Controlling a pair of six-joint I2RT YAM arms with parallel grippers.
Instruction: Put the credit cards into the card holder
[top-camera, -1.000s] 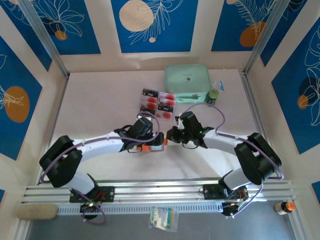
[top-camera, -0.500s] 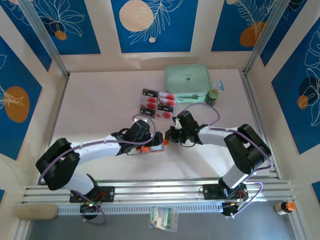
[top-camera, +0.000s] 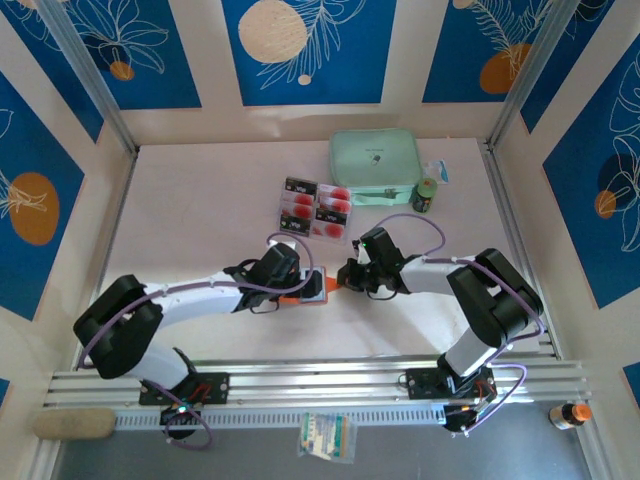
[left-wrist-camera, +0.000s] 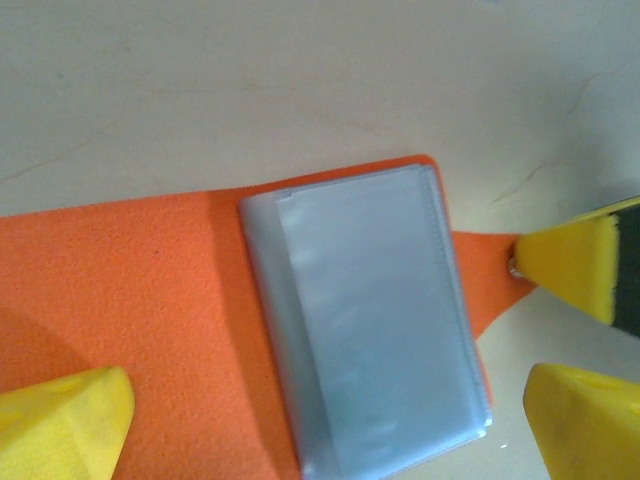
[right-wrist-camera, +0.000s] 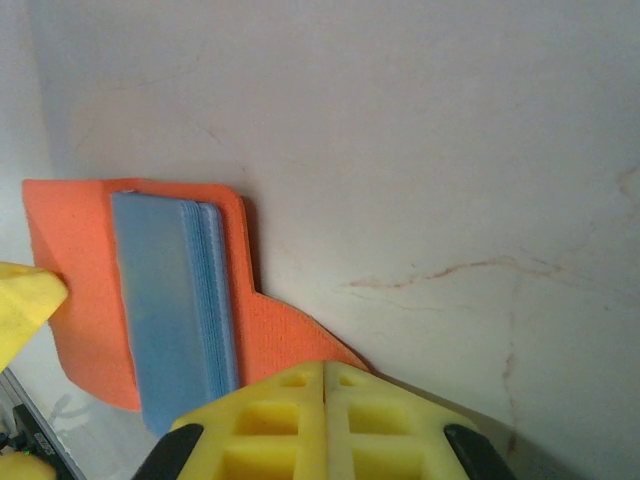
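On the table's near middle: card holder (top-camera: 313, 290) lay open, orange felt down and grey clear sleeves up, between the two arms' wrists
Tool, left gripper (left-wrist-camera: 327, 385): jaws spread wide, one yellow pad on each side of the sleeves, nothing held
Tool, right gripper (right-wrist-camera: 325, 372): pads pressed together, pinching the holder's orange tab at its right edge
Farther back: credit cards (top-camera: 316, 208) lay side by side in a block, well apart from both grippers
Around: mint-green case (top-camera: 375, 155) by the back wall, small green jar (top-camera: 427, 194) just beside it
In the way: from above, the left wrist covered the holder's left half
Changed since a second before: right elbow had drawn in toward its base; right wrist sat slightly nearer; more of the grey sleeves showed beside the left wrist; both grips were unchanged
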